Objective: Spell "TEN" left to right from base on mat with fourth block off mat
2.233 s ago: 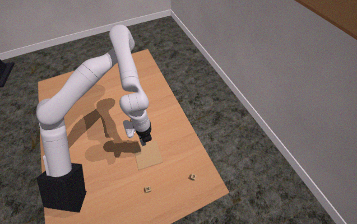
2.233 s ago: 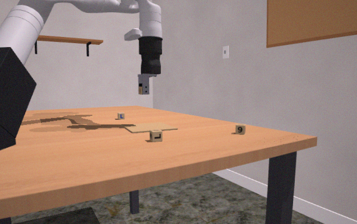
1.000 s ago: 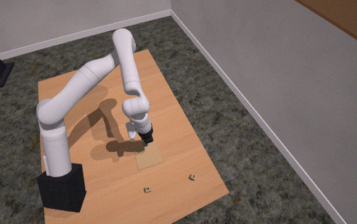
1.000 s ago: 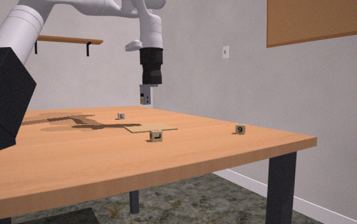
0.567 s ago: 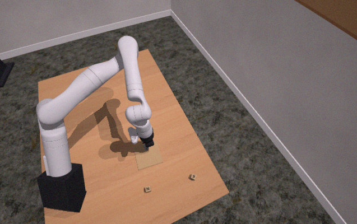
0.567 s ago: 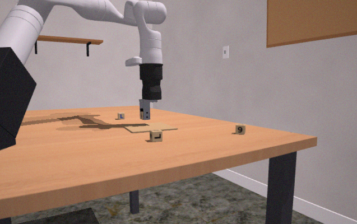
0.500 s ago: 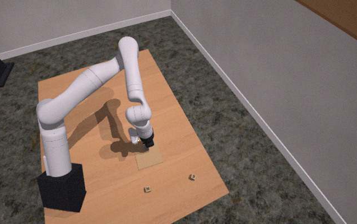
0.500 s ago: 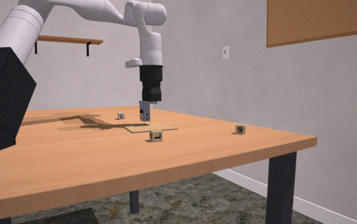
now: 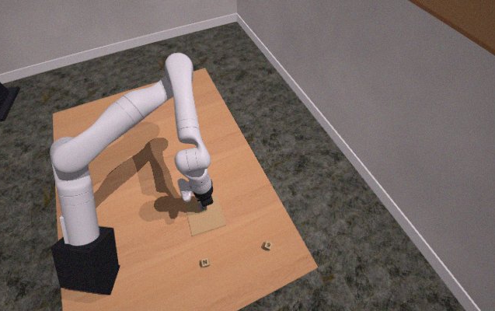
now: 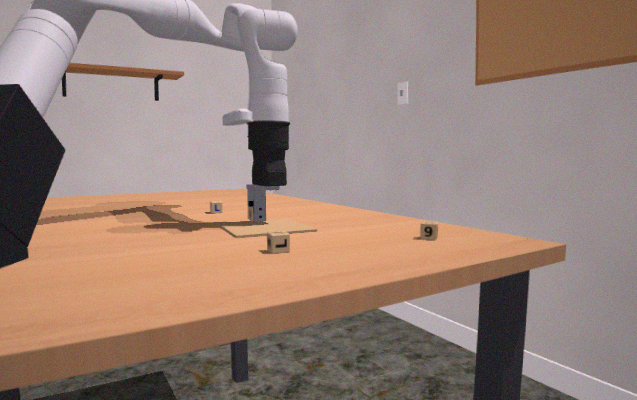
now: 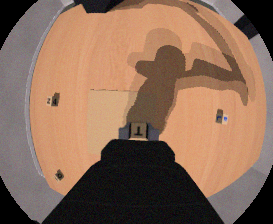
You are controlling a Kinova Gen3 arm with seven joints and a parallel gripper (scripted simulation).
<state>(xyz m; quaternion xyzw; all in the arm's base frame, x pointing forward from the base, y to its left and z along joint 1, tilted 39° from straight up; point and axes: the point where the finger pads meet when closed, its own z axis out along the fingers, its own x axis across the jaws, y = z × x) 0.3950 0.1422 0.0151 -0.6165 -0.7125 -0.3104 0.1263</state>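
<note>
Gripper (image 10: 257,212) clenched on block (image 10: 251,214), low over far left part of mat (image 10: 290,227); contact with mat unclear. N block (image 9: 204,263) on table (image 10: 163,280), near side of mat, off it. Block marked 9 (image 10: 428,231) far right, well apart. Blue-lettered block (image 10: 216,207) beyond mat.

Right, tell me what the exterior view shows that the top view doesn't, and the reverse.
Only the exterior view shows the blue-lettered block beyond the arm, the block held between the claw's fingers, and the wall shelf.

Only the top view shows the N on one loose block's upper face, and the whole mat outline.

Both show the claw low over the mat's far end and the two loose blocks off the mat, nearer the table edge.
</note>
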